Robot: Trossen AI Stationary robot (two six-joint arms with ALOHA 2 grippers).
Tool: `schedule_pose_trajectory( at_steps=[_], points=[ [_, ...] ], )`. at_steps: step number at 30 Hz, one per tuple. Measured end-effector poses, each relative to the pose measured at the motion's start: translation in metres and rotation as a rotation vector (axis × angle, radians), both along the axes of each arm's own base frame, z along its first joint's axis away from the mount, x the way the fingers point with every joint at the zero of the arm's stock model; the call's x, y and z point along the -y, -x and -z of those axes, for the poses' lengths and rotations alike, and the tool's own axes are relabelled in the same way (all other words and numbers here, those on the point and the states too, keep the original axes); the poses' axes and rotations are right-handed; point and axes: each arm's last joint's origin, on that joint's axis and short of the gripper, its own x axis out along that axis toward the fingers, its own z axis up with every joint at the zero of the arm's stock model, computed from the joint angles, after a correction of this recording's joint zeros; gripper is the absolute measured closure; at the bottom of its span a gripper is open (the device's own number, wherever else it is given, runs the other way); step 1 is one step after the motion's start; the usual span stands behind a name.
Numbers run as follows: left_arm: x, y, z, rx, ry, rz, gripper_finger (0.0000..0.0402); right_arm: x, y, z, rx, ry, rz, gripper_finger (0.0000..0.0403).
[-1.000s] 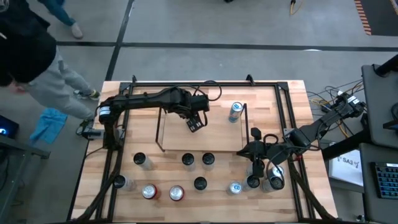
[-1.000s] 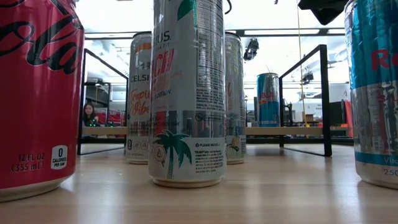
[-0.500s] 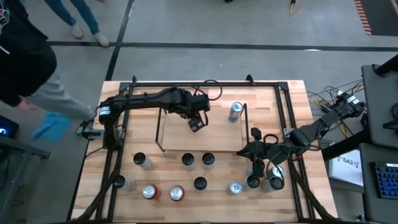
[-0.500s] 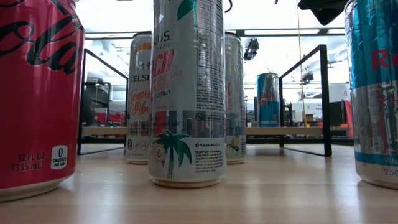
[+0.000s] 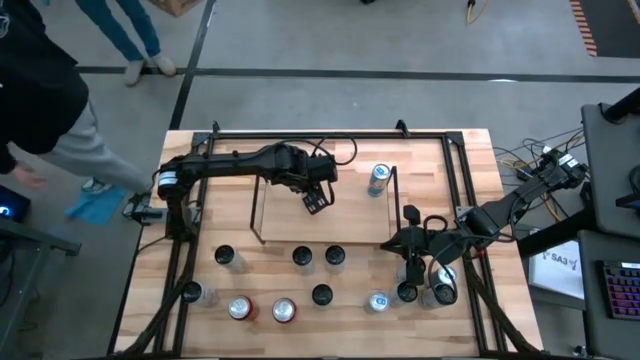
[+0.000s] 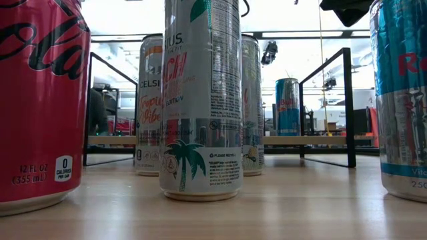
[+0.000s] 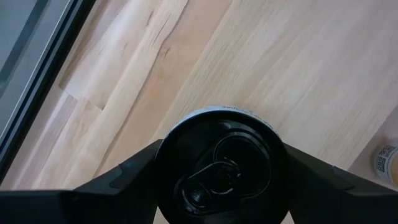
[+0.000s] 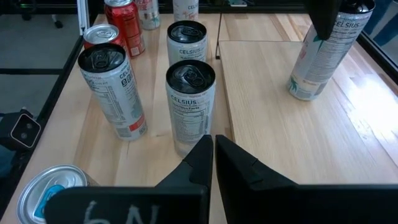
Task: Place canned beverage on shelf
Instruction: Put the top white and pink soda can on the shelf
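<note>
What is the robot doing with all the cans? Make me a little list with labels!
left gripper: over the shelf, closed around a black-topped can
held can: tilted above the shelf's wood base, seen from the right wrist view
right gripper: shut, holding nothing, waiting near the table's front right corner
already on shelf: one blue can, at its far right end
cans waiting on the table: a group in front of the shelf, two of them red
person: standing past the table's left side
</note>
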Motion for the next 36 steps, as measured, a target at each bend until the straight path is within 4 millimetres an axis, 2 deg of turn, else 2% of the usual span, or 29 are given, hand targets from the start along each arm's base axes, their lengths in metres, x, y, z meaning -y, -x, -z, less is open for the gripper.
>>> schedule_pose_trajectory(
  at_steps=[10, 17, 26, 30, 36],
  points=[
    [0.0, 0.0, 0.0, -0.003, -0.023, -0.002, 0.0104, 0.0, 0.0, 0.0, 0.0, 0.0, 0.001, 0.0394],
    [0.0, 0.002, -0.003, 0.002, -0.024, 0.003, 0.0099, 0.0, 0.0, 0.0, 0.0, -0.001, 0.001, 0.0394],
    [0.009, 0.012, -0.026, 0.051, -0.05, 0.042, 0.0098, -0.001, -0.002, -0.004, 0.047, -0.04, 0.007, 0.0394],
    [0.021, 0.019, -0.039, 0.077, -0.145, 0.047, 0.0098, -0.002, -0.006, -0.01, 0.112, -0.066, 0.024, 0.0394],
    [0.056, 0.03, -0.056, 0.131, -0.279, 0.109, 0.0103, -0.001, -0.016, -0.008, 0.144, -0.062, 0.075, 0.0394]
  ],
)
